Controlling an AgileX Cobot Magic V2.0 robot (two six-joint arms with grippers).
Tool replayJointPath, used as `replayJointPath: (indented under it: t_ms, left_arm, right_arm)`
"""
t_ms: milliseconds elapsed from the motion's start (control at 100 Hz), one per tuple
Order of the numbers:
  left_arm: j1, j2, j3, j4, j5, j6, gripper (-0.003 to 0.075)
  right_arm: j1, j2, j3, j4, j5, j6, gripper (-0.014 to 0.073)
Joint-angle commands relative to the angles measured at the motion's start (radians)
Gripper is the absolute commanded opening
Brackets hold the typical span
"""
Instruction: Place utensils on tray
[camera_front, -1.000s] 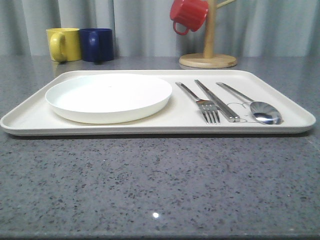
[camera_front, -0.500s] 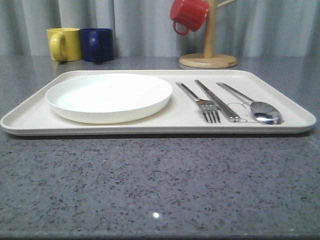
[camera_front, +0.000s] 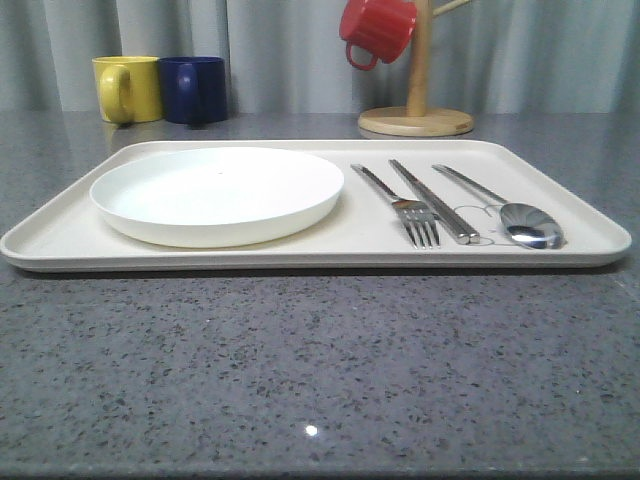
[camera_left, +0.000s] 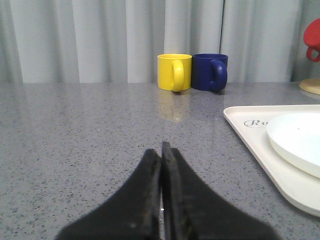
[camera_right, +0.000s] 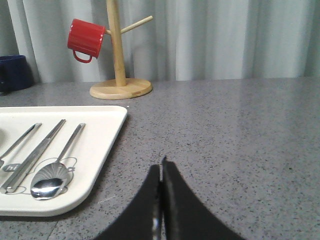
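- Front view: the cream tray (camera_front: 60, 235) sits flat on the grey speckled table (camera_front: 320, 370), and everything is laid out on it. The white plate (camera_front: 217, 193) takes the tray's left half. On the right half the fork (camera_front: 400, 205), the chopsticks (camera_front: 433, 200) and the spoon (camera_front: 505, 207) lie side by side, close but apart, the chopsticks between the other two, with tines and spoon bowl towards the tray's near rim. Beyond the tray's far left corner a yellow mug (camera_front: 127, 88) and a blue mug (camera_front: 193, 90) stand touching; beyond its far rim a wooden mug tree (camera_front: 417, 95) carries a red mug (camera_front: 376, 30).
- Left wrist view: the left gripper (camera_left: 161, 147) hangs over bare table beside the tray's plate end, its black fingers pressed together with nothing between them. The tray's corner shows grey script next to the plate.
- Right wrist view: the right gripper (camera_right: 161, 165) is over bare table just off the tray's spoon side, fingers clenched tip to tip, holding nothing. The spoon lies nearest that rim, on a line drawing printed on the tray.
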Motion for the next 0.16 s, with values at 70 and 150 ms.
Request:
replayJointPath:
  t_ms: [70, 150]
  left_arm:
    - [-0.008, -0.034, 0.026, 0.003, -0.086, -0.007, -0.0019]
    - [-0.008, -0.034, 0.026, 0.003, -0.086, -0.007, -0.0019]
  right_arm:
    - [-0.007, -0.019, 0.000, -0.004, -0.085, -0.008, -0.0069]
    - [-0.007, -0.019, 0.000, -0.004, -0.085, -0.008, -0.0069]
